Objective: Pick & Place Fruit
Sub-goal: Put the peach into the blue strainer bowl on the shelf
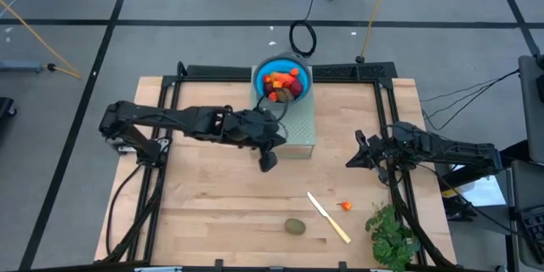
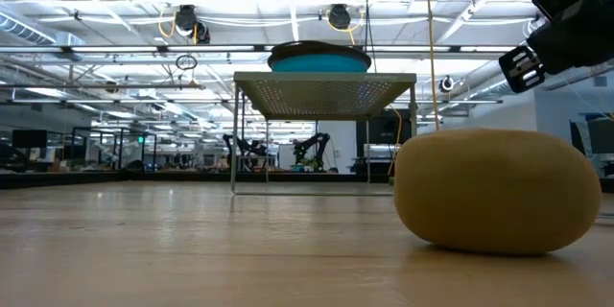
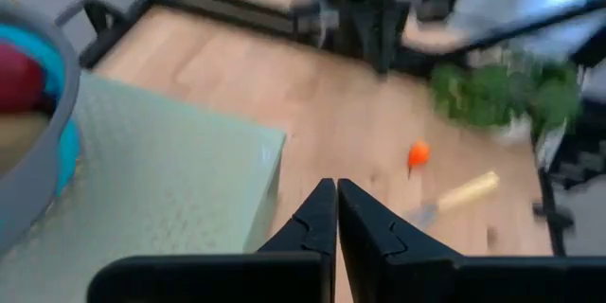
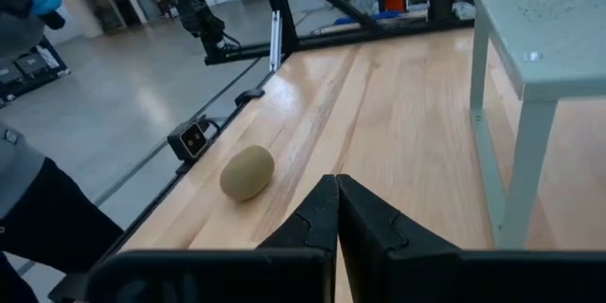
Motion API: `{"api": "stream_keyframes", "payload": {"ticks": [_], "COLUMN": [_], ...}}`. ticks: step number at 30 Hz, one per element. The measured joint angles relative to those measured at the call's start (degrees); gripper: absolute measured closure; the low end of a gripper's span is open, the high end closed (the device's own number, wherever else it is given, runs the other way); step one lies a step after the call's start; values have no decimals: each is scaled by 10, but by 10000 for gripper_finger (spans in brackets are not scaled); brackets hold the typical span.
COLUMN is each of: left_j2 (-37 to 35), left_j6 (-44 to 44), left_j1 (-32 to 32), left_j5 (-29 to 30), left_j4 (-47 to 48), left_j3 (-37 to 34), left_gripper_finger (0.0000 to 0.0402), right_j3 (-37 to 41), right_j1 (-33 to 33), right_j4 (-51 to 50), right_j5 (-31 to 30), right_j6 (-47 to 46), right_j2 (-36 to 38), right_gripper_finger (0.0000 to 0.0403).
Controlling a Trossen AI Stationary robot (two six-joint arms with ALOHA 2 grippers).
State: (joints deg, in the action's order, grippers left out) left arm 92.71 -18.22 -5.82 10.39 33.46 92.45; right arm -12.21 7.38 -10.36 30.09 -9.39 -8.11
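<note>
Item: kiwi-like fruit (image 1: 295, 226), brown-green oval, lying loose on the wooden table (image 1: 204, 212) at about 6 o'clock in the high view, well apart from both arms. It is judged light, rigid and smooth-skinned, likely to roll if nudged; a hold across its short axis at the widest part is advised, the fingers set either side of the middle.

Item: small orange-red piece (image 1: 346, 206), at about 5 o'clock, just beside the cream knife (image 1: 329, 218). It is judged very light and easily flicked away; a shallow pinch from directly above is suggested.

Item: blue bowl (image 1: 261, 72), at 12 o'clock, set on a pale green perforated stand (image 1: 299, 132). Held within: a red-orange oval, dark red balls, a brownish piece and small orange bits, heaped together; exact count cannot be told.

Item: green leafy bunch (image 1: 393, 234), at about 4 o'clock near the table edge.

Item: left gripper (image 1: 268, 162), near the table's centre just off the stand's front edge; its fingers are pressed together and nothing is held.

Item: right gripper (image 1: 352, 161), at 3 o'clock, waiting; fingers likewise closed on nothing.
</note>
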Motion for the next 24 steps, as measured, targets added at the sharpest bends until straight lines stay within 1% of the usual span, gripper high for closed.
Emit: {"api": "stream_keyframes", "payload": {"ticks": [3,4,7,9,11,13,15,17,20,22,24], "left_j2": [-15,-23,-38,-49,-59,-71,-78,-90,-102,-114,-117], "left_j6": [6,6,11,16,18,21,27,32,36,36,38], "left_j1": [-1,0,0,0,0,0,0,0,0,0,0], "left_j5": [-1,-1,1,1,1,1,3,3,6,6,7], "left_j4": [12,31,41,66,62,88,80,104,101,124,113], "left_j3": [0,0,0,-1,0,-1,1,-1,1,-1,1], "left_gripper_finger": [399,399,392,388,386,386,388,394,400,396,390], "right_j3": [0,0,0,0,0,0,0,0,0,0,0], "right_j1": [0,0,0,0,0,0,0,0,0,0,0], "right_j4": [8,14,27,33,27,29,25,29,28,30,28], "right_j5": [-1,-1,-2,-3,-3,-3,-3,-3,-3,-3,-3], "right_j6": [0,0,0,0,0,-3,-5,-5,-6,-6,-6], "right_j2": [-1,-2,-3,-6,-6,-10,-11,-14,-15,-18,-18], "right_gripper_finger": [403,403,403,403,403,403,403,403,403,403,403]}}
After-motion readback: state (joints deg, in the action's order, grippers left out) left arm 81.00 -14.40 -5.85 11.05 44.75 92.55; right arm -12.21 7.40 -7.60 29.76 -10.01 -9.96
